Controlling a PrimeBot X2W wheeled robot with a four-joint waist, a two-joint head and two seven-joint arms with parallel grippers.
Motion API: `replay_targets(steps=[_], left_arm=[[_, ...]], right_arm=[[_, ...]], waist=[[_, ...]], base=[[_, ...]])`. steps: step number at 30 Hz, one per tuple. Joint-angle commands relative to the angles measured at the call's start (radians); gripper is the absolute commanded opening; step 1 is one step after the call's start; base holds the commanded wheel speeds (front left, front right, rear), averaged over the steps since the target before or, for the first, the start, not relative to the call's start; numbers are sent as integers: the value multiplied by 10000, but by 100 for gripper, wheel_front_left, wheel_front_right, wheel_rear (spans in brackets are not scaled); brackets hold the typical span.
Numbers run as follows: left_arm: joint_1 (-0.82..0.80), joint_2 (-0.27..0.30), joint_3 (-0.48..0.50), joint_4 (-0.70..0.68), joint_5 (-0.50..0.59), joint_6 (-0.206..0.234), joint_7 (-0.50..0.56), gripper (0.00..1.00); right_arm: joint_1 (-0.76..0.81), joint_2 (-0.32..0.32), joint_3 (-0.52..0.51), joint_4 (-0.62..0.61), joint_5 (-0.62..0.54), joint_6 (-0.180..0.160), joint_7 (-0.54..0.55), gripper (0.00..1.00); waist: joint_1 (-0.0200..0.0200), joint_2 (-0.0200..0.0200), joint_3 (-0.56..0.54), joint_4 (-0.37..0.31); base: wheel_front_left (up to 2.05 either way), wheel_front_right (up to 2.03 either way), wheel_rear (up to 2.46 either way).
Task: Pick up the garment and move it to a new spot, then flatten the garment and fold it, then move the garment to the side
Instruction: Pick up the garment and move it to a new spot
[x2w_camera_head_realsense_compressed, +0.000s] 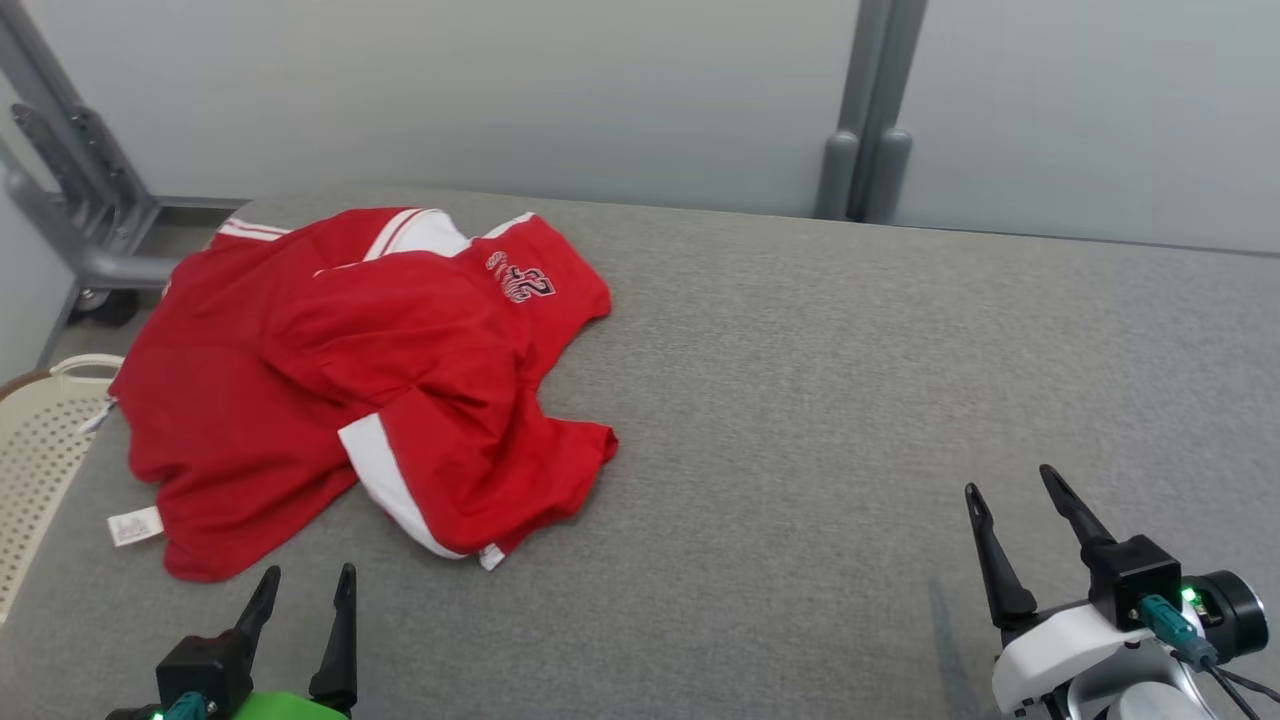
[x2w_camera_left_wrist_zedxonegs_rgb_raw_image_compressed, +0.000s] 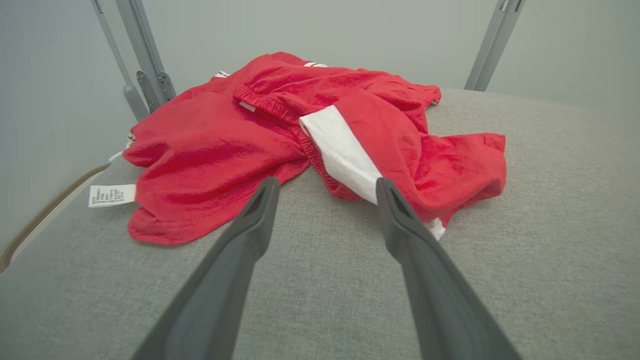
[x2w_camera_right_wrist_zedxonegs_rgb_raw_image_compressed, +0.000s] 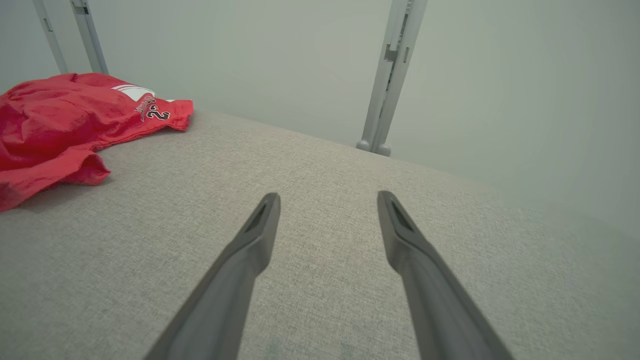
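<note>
The grey fabric-covered bench (x2w_camera_head_realsense_compressed: 850, 400) is taken as the work surface; all positions below are referred to the garment (x2w_camera_head_realsense_compressed: 330, 380) laid on it. Pale wall panels (x2w_camera_head_realsense_compressed: 600, 90) are seen behind the garment. The garment, a red piece with white trim, is found on the bench's far left part in the head view; its left edge reaches the bench's rim. It is neither flattened nor folded; several layers are bunched over one another. A grey metal frame (x2w_camera_head_realsense_compressed: 80, 200) with a caster is located behind the garment's far left corner; a pair of grey posts (x2w_camera_head_realsense_compressed: 865, 110) is set behind the garment and well to its right. A cream perforated basket (x2w_camera_head_realsense_compressed: 40, 460) is placed just beside the garment's left edge, off the bench and lower. The right claw (x2w_camera_head_realsense_compressed: 1010, 480) is held well apart from the garment, to its right and nearer the robot, above bare bench; its two dark fingers are spread wide and nothing is gripped. The left claw (x2w_camera_head_realsense_compressed: 310, 572) is positioned just in front of the garment's near hem; its fingers are likewise spread and empty. A broad white stripe (x2w_camera_head_realsense_compressed: 385, 480) is carried across the garment's near fold; a white care label (x2w_camera_head_realsense_compressed: 135, 526) projects from its near left hem onto the bench; a printed number (x2w_camera_head_realsense_compressed: 525, 285) is seen at its far right corner.
</note>
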Motion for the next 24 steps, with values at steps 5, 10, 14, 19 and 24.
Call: replay_targets(steps=[5,10,14,19,24], left_arm=[[305,78,164,-4,-85,2,-5,100],[270,-69,118,428,-357,2,-5,100],[-879,-67,-414,845,-895,1,564,100],[-2806,2,-1097,788,-1632,2,2720,100],[-4840,124,-1802,732,-2163,1,5564,100]], right_arm=[[71,58,218,77,117,1,-35,100],[189,57,231,71,89,1,-35,100],[154,-74,184,50,57,1,-35,100],[-140,-278,137,-35,27,1,-35,100],[-344,-459,115,-100,-60,1,-35,100]], waist=[[0,22,-284,1511],[0,22,-215,1571],[0,22,129,1521],[0,22,865,1382],[0,22,1625,1178]], base=[[0,0,0],[0,0,0],[0,0,0],[0,0,0],[0,0,0]])
